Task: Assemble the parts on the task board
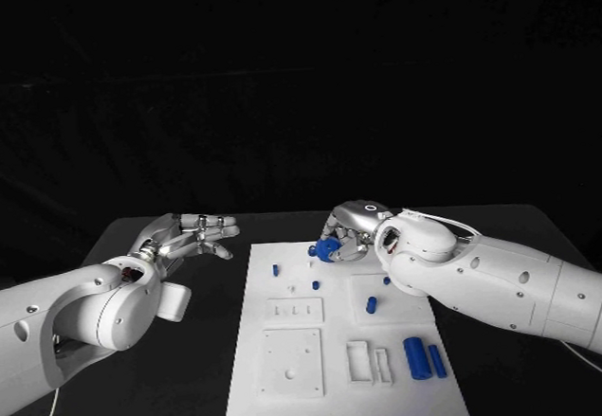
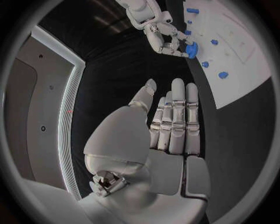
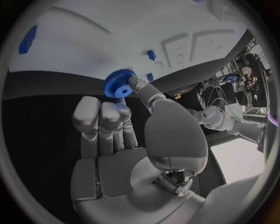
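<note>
A white task board lies lengthwise in the middle of a black table, seen from above by the head camera.

The right hand hovers over the board's far end, at about 1 o'clock from the board's centre. It pinches a blue gear between thumb and fingertips; the right wrist view shows the toothed wheel held just above the board's edge. In the head view the gear sits at the front of the hand, over the white surface.

The left hand floats over the bare table off the board's far left corner, at about 11 o'clock. Its fingers are stretched out straight and close together, thumb apart, holding nothing.

On the board, small blue pegs stand near the far end. A short blue cylinder lies near the middle right. Two longer blue cylinders lie side by side at about 4 o'clock, near the right edge. White raised blocks and a slotted frame occupy the near half.
</note>
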